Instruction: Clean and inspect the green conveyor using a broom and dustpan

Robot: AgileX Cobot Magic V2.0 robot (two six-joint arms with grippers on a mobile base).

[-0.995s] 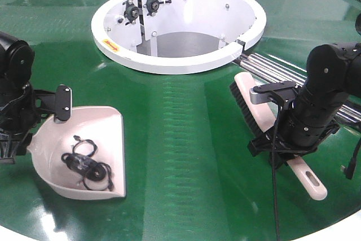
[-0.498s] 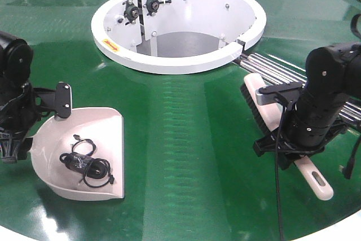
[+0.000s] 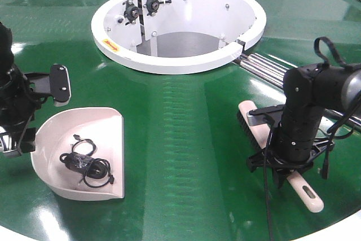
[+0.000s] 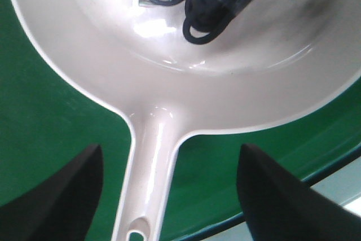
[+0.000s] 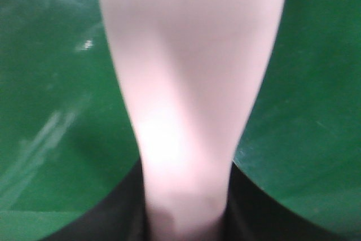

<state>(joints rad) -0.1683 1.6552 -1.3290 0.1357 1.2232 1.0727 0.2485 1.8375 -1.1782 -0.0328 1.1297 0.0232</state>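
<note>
Broom [image 3: 252, 121] lies on the conveyor [image 3: 186, 134] at my right, bristle end toward the hub [image 3: 175, 60], handle end toward the outer rim. My right gripper [image 3: 285, 165] is opening to let go of its neck; the wrist view shows the pale plastic running straight down between the dark jaws, filling the frame. Plastic is smooth, matte pinkish-beige, flat, tapering to a narrow handle; black bristles on the face toward the belt centre.

Dustpan [image 3: 84, 156] sits on the belt at my left, mouth to the centre, a coil of black cable [image 3: 86, 165] inside. Glossy, shallow, raised sides. My left gripper [image 4: 169, 196] is released: the jaws stand wide either side of the handle [image 4: 148, 179], not touching it.

Judgement: debris collected, sweep step near done. Next calls for lifting the left jaws away empty, leaving the pan on the belt so the cable stays in. Belt is slick and reflective; the pan could slide.
</note>
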